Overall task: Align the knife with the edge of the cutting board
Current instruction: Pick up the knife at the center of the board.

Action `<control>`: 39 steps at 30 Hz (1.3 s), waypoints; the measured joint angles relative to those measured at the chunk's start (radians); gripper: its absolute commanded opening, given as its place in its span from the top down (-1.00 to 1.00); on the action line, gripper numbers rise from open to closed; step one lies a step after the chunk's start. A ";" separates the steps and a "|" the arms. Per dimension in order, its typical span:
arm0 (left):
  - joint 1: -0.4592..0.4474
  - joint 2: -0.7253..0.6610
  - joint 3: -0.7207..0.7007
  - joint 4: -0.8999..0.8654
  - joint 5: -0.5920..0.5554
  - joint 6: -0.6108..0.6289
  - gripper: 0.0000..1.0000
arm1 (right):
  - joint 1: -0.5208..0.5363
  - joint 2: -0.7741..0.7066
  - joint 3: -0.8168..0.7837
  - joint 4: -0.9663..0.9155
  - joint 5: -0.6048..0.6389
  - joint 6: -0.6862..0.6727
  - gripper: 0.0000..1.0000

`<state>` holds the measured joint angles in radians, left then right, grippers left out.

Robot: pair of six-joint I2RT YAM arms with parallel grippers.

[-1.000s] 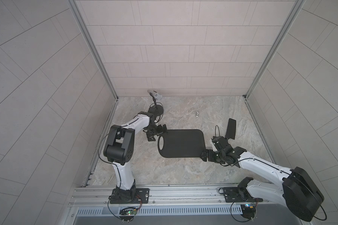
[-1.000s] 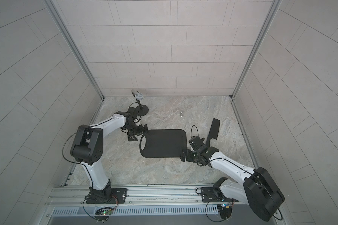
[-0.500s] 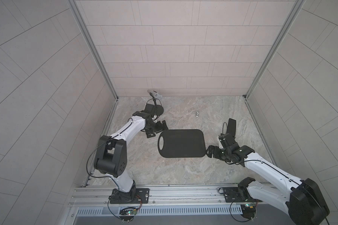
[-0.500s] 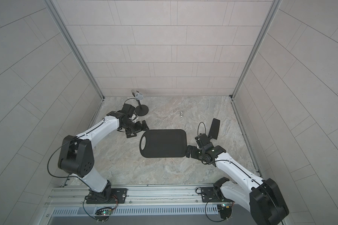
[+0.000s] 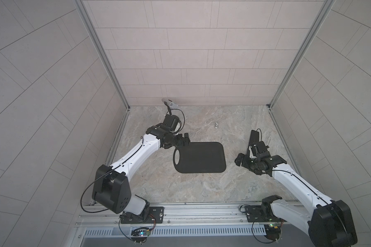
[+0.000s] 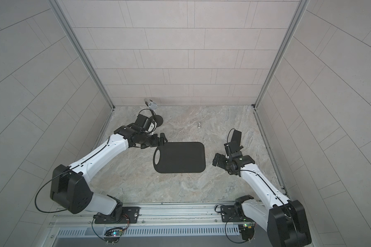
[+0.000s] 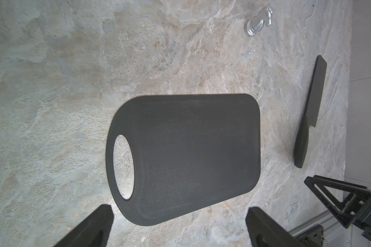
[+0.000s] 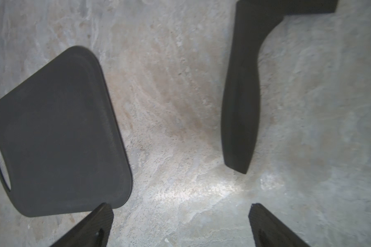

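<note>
L gripper (image 7: 179, 211), R gripper (image 8: 180, 208) fully open, empty. Risk: knife (image 7: 311, 111), well off cutting board (image 7: 191, 154), swings if handle pinched off-centre.

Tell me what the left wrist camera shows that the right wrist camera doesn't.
Only the left wrist view: the knife's whole blade, a small silver metal piece and the open left gripper. Only the right wrist view: nothing new, just a closer look at the knife's handle, with most of the blade cut off. Both: the cutting board, the knife lying apart from it on the stone table, and the open right gripper, holding nothing.
</note>
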<state>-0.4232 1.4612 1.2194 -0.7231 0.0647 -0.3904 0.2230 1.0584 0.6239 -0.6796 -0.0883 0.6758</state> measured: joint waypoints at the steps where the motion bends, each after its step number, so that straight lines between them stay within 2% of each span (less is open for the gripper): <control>1: -0.002 -0.007 -0.002 0.001 -0.010 0.002 -1.00 | -0.012 0.011 0.009 -0.002 0.008 -0.003 -1.00; 11: -0.003 -0.055 -0.009 0.005 -0.076 0.021 -1.00 | -0.088 0.159 0.096 0.002 0.078 -0.033 -1.00; 29: -0.003 -0.143 -0.020 0.013 -0.130 0.021 -1.00 | -0.134 0.376 0.171 0.031 0.086 -0.068 -0.93; 33: -0.003 -0.156 -0.027 0.020 -0.145 0.019 -1.00 | -0.143 0.443 0.195 0.043 0.081 -0.076 -0.86; 39: -0.003 -0.163 -0.038 0.025 -0.163 0.015 -1.00 | -0.160 0.498 0.219 0.060 0.080 -0.095 -0.62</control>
<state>-0.4263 1.2987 1.1816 -0.6983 -0.0982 -0.3752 0.0628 1.5562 0.8425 -0.6201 -0.0082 0.5812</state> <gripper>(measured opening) 0.999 0.849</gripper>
